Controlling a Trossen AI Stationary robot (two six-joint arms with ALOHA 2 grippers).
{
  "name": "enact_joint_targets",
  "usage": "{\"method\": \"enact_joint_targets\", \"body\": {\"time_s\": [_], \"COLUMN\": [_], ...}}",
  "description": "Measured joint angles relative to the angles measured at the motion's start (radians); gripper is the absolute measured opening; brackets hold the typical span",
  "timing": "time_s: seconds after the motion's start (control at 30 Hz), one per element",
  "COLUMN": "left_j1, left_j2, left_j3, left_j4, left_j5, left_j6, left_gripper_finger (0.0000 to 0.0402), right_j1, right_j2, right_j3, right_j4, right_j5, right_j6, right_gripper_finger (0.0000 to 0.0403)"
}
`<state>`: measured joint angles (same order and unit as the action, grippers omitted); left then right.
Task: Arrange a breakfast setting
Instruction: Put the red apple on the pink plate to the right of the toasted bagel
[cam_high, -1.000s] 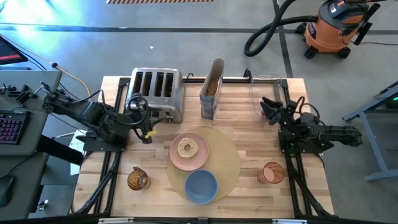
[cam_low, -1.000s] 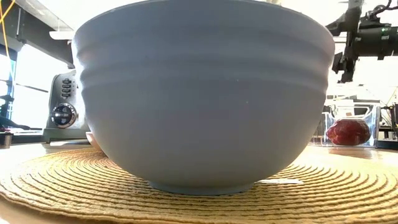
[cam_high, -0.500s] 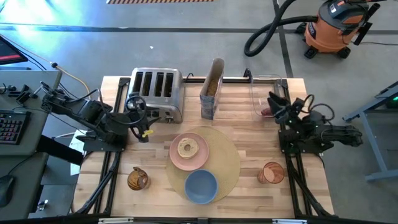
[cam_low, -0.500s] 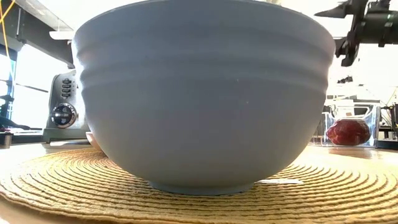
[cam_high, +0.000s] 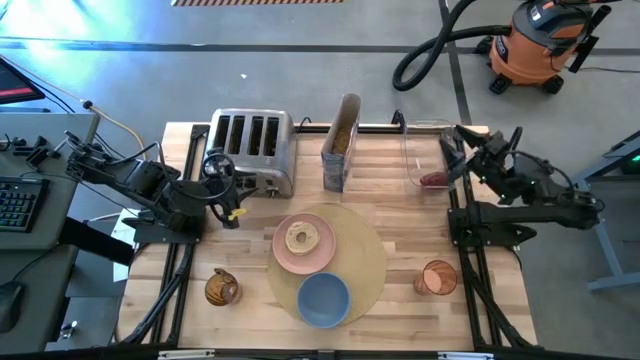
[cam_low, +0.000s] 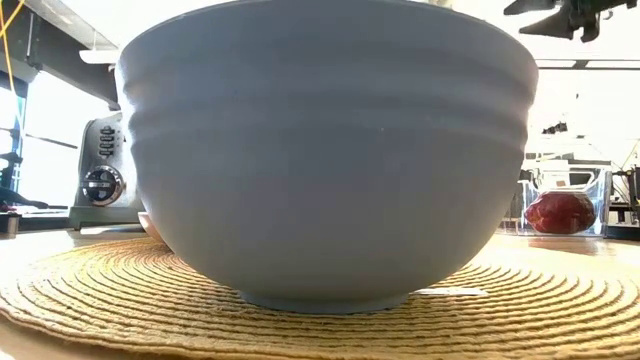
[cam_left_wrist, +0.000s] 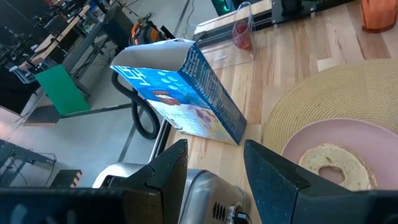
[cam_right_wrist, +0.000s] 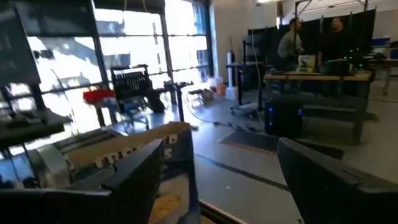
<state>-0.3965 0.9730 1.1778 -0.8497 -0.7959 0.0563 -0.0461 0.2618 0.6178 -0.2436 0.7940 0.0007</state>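
Observation:
The round tan placemat (cam_high: 360, 262) lies mid-table. On it rest the pink plate (cam_high: 318, 258), which carries the tan bagel (cam_high: 301, 238), and the blue bowl (cam_high: 323, 298), which fills the low view (cam_low: 330, 150). The red fruit (cam_high: 433, 180) lies inside a clear bin (cam_high: 420, 140) at the far right. My left gripper (cam_high: 228, 195) hovers open at the toaster's near left corner. My right gripper (cam_high: 455, 155) is open and raised beside the bin, its fingers level. Nothing sits between its fingers in the right wrist view (cam_right_wrist: 230, 180).
A steel toaster (cam_high: 250, 150) stands at the far left, and a blue cereal box (cam_high: 340, 155) stands between it and the bin. A brown object (cam_high: 222, 288) sits near left, an orange cup (cam_high: 437, 277) near right. People stand at benches in the room beyond (cam_right_wrist: 292, 43).
My right gripper has risen well above the table and drifted toward the far right corner, next to the clear bin. It has tilted up to about level and stays open. In the low view it has climbed to the picture's top.

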Motion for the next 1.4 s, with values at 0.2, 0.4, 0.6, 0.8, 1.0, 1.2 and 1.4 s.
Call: {"method": "enact_joint_targets", "body": {"time_s": [0.2, 0.4, 0.6, 0.8, 1.0, 1.2, 1.4], "left_j1": [0.000, 0.000, 0.000, 0.000, 0.000, 0.000, 0.000], "left_j2": [0.000, 0.000, 0.000, 0.000, 0.000, 0.000, 0.000], "left_j3": [0.000, 0.000, 0.000, 0.000, 0.000, 0.000, 0.000], "left_j4": [0.000, 0.001, 0.001, 0.001, 0.001, 0.001, 0.001], "left_j5": [0.000, 0.000, 0.000, 0.000, 0.000, 0.000, 0.000], "left_j6": [-0.003, -0.013, -0.043, -0.045, -0.056, -0.055, -0.070], "left_gripper_finger": [0.0149, 0.0149, 0.0149, 0.0149, 0.0149, 0.0149, 0.0149], "right_j1": [0.000, 0.000, -0.073, -0.233, -0.417, -0.573, -0.671], "right_j2": [0.176, 0.339, 0.478, 0.583, 0.665, 0.756, 0.843], "right_j3": [0.180, 0.348, 0.502, 0.594, 0.612, 0.612, 0.612], "right_j4": [-0.195, -0.448, -0.705, -0.794, -0.851, -0.955, -0.994], "right_j5": [0.076, 0.165, 0.155, -0.051, -0.339, -0.488, -0.543], "right_j6": [-0.050, -0.050, 0.022, -0.013, -0.076, -0.111, -0.158], "right_gripper_finger": [0.0298, 0.0298, 0.0298, 0.0298, 0.0298, 0.0298, 0.0298]}}
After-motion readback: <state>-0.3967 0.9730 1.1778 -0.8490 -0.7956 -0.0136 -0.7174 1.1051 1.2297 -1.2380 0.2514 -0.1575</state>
